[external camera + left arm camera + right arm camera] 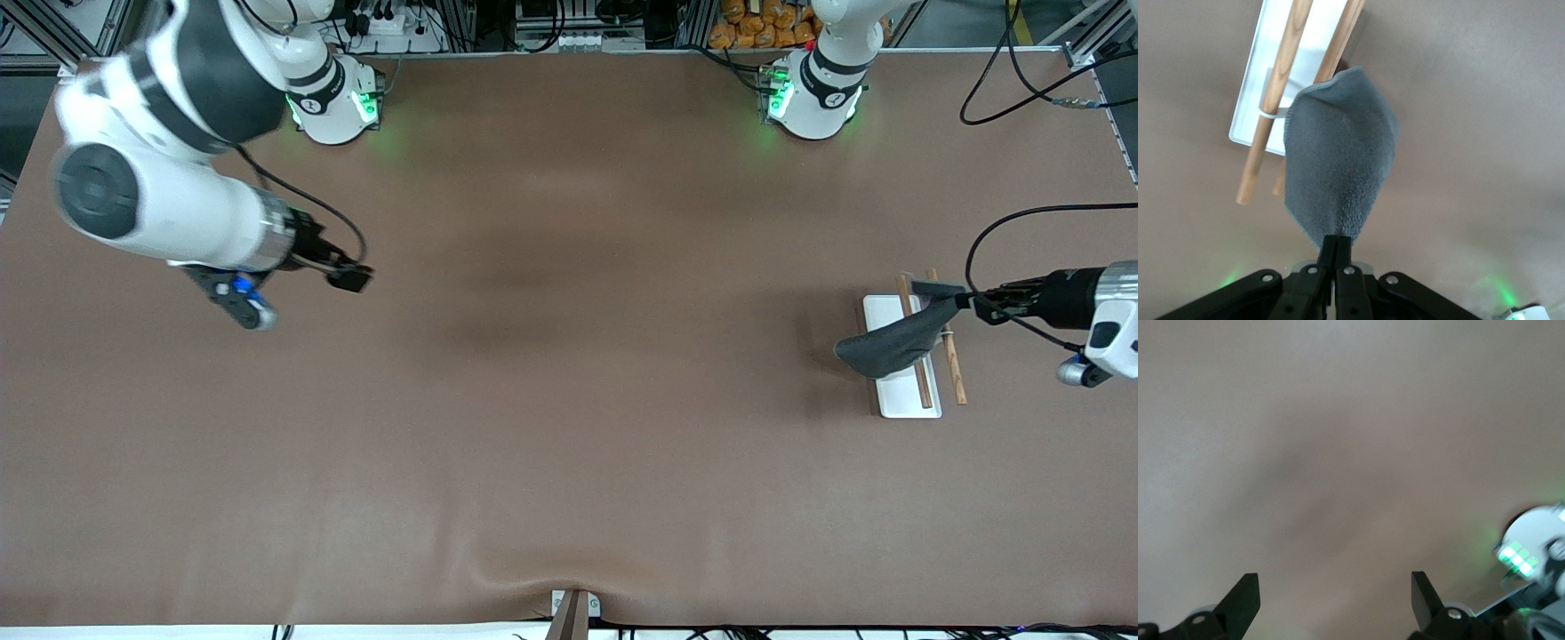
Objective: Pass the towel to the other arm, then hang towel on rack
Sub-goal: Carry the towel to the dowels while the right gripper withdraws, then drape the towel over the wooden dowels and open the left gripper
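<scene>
Brown table (569, 400), L tool (967, 302) pinching towel (889, 347) over rack (902, 391), R tool (351, 277) wide open, idle

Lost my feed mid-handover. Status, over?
Left gripper shut on dark grey cloth towel, draped over wooden-rod rack. Right gripper open, empty, waiting. Nothing in the way.

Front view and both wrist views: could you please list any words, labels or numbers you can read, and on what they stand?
None can be read.
Round marks on the two arm bases: too small to read.
Towel, rack and table: no text visible.
</scene>
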Tool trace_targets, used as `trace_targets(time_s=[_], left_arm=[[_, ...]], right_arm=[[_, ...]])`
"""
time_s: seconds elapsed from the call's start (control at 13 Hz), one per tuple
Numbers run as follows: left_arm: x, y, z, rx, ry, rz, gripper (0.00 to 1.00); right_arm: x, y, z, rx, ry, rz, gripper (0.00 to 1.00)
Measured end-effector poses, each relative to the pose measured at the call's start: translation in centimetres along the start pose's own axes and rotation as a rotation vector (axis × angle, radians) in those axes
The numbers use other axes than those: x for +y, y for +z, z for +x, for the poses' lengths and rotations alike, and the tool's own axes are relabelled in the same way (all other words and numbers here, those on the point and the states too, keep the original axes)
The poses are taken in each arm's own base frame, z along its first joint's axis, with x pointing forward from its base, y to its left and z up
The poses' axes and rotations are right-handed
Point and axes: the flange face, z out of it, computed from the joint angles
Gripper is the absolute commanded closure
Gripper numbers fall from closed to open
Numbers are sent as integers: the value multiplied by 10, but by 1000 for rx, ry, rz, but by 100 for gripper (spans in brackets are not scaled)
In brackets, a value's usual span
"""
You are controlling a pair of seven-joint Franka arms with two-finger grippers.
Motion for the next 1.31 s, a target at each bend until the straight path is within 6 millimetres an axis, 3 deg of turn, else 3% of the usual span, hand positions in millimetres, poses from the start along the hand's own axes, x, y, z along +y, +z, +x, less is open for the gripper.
trace_targets(time_s=[0.31,0.46,0.85,1.16,1.31], left_arm=[[-31,-2,10,18,52,30,100],[-54,3,27,48,113,30,100],[-86,24,60,86,217,35,100],[-113,29,75,111,295,40,100],[-117,30,77,119,301,43,100]], right_arm=[[83,-40,47,32,-183,6,0],[109,-57,53,63,-232,15,0],[113,-85,28,143,-338,50,0],[102,-94,28,225,-446,85,0],[105,-99,34,257,-497,95,0]])
